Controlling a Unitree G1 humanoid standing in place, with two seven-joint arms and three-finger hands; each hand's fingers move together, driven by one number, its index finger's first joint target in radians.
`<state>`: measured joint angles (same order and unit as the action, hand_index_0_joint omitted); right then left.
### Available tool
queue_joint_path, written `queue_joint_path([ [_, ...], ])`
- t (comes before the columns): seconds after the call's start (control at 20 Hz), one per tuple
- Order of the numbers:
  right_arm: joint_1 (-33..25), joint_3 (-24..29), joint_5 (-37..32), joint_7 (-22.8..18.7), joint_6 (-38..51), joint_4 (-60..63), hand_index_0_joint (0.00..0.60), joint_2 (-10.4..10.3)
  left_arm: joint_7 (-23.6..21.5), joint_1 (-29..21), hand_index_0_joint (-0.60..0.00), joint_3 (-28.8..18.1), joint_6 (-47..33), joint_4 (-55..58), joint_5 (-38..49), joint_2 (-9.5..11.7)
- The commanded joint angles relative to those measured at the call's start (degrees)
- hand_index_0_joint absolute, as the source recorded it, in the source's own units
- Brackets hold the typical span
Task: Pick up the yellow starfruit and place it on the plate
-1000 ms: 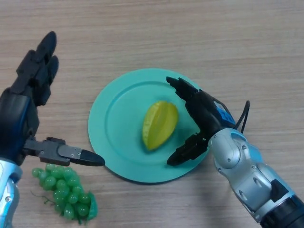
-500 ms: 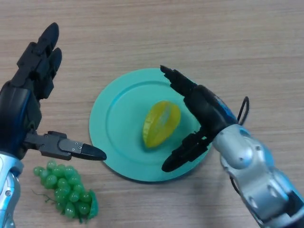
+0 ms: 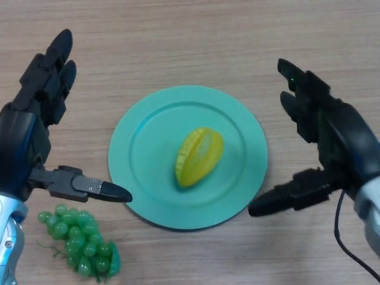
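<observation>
The yellow starfruit [image 3: 199,157] lies on its side in the middle of the teal plate [image 3: 148,142], which rests on the wooden table. My right hand [image 3: 335,136] is open and empty, to the right of the plate, apart from the fruit, its thumb reaching toward the plate's right rim. My left hand [image 3: 27,133] is open and empty at the left of the plate, its thumb tip just over the plate's left edge.
A bunch of green grapes [image 3: 83,240] lies on the table at the lower left, below my left hand. The wooden table [image 3: 237,41] stretches bare behind the plate.
My right hand has drawn back to the right, off the plate and away from the starfruit. The starfruit stays on the plate. My left hand has barely moved.
</observation>
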<state>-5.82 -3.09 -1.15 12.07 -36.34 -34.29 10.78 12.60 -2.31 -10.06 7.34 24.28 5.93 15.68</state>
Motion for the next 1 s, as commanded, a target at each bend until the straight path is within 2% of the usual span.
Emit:
queue_joint_path([
  [0.05,0.92,4.35,-7.31,-2.83,10.32,-3.46,0.000,1.61,-0.15,-1.45,0.000,-3.36,-9.34,1.57,0.83,2.27],
  [0.2,1.48,5.04,-7.63,-5.16,14.85,-3.61,0.000,2.42,-0.72,-0.90,0.000,-3.42,-11.02,0.74,-0.51,2.06],
  [0.35,3.24,4.95,-5.03,-2.58,20.68,-0.77,0.000,2.56,-2.90,-0.22,0.000,-2.78,-12.99,0.35,-1.34,1.33],
  [0.75,3.80,4.70,-1.89,-1.18,21.61,0.27,0.000,2.65,-3.26,0.21,0.000,-5.05,-11.70,0.06,-0.65,1.97],
  [1.0,4.67,2.84,-1.08,-1.76,20.62,-1.49,0.000,2.07,-6.10,-0.47,0.000,-2.94,-11.71,0.27,-3.00,1.35],
])
